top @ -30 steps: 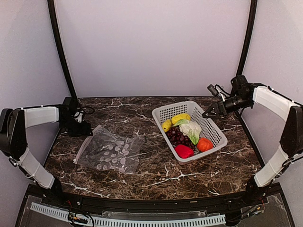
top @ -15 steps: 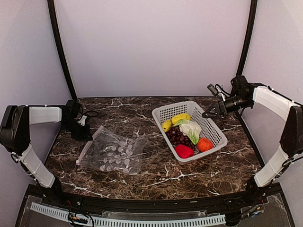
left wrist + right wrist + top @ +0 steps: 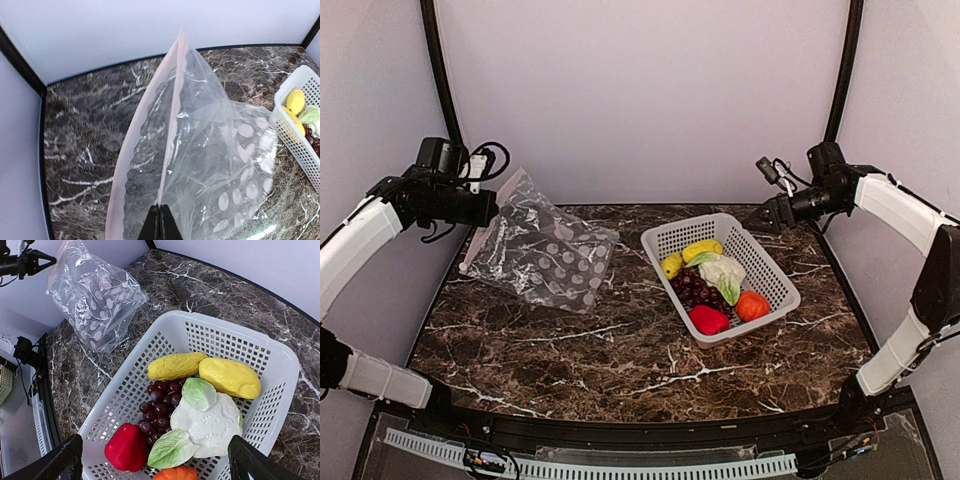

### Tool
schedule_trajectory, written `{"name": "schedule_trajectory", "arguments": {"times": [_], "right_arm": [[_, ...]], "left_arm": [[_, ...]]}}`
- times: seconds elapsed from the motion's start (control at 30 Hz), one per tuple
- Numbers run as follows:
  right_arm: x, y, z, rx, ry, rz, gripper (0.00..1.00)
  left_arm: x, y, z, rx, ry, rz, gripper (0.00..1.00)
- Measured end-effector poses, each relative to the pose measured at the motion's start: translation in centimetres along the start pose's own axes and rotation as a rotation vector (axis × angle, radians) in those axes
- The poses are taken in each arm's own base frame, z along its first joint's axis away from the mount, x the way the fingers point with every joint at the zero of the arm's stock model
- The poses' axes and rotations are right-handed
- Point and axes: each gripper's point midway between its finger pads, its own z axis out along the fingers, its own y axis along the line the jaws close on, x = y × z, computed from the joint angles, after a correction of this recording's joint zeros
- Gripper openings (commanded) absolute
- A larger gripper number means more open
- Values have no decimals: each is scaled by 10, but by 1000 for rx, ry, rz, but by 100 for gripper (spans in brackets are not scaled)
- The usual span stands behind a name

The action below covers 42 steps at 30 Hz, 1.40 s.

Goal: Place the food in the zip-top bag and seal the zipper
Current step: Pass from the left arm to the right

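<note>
Holding the zip-top bag (image 3: 225, 150) by its zipper (image 3: 172, 100), far left, in my left pincer (image 3: 159, 220); wide-open right pincer (image 3: 155, 450) next picks food (image 3: 210, 427).

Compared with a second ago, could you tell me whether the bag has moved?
Yes. The left gripper has lifted the bag up and rearward; it lay beside the basket's near end, now beside its far end.
</note>
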Motion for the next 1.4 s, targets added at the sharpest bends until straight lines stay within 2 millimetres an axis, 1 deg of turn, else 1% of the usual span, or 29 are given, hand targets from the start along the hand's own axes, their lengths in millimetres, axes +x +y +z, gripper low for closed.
{"name": "schedule_trajectory", "arguments": {"times": [0.07,0.1,0.13,0.2,0.27,0.33,0.4,0.5,0.53,0.6,0.67,0.73,0.8,0.87,0.93,1.03,1.1,1.13,1.2,1.27,1.4], "right_arm": [[-11,-3,-2,16,-26,-7,99],[-15,-4,-3,20,-35,-8,99],[-19,-5,-3,21,-41,-8,99],[-27,-8,-3,25,-52,-6,99],[-30,-12,-1,26,-57,0,99],[-29,-14,1,25,-53,14,99],[-28,-15,2,23,-50,24,99],[-28,-15,3,23,-52,27,99],[-28,-15,3,22,-53,27,99],[-28,-14,3,15,-54,34,99],[-28,-12,4,-1,-56,39,99],[-26,-6,6,-31,-58,39,99],[-24,4,12,-72,-51,28,99],[-21,19,22,-123,-37,12,99],[-19,39,34,-179,-19,-8,98],[-22,64,46,-239,1,-23,87],[-33,75,52,-266,-1,-22,75],[-39,78,55,-277,-6,-18,70],[-52,81,64,-297,-10,19,64],[-58,80,73,-304,-6,43,63],[-67,79,96,-316,15,104,63]], "left_arm": [[-24,-21,-22,8,-63,84,1],[-31,-33,-29,22,-81,119,1],[-36,-47,-34,42,-89,155,1],[-34,-74,-35,87,-75,218,1],[-19,-107,-25,148,-19,290,1],[10,-148,-8,219,70,375,1],[46,-190,10,292,164,460,1],[91,-234,26,358,267,561,1],[101,-246,27,376,282,582,1],[105,-262,25,404,264,595,1],[98,-272,22,424,220,586,1],[85,-280,20,434,159,567,1],[69,-286,19,425,90,536,1],[45,-289,18,403,-16,472,1],[29,-289,15,393,-98,411,1],[5,-287,10,378,-228,300,1],[-12,-288,7,374,-304,228,1],[-17,-288,7,374,-333,197,1],[-28,-290,6,380,-386,133,1],[-32,-291,8,388,-417,84,1],[-33,-299,22,403,-437,25,1]]}}
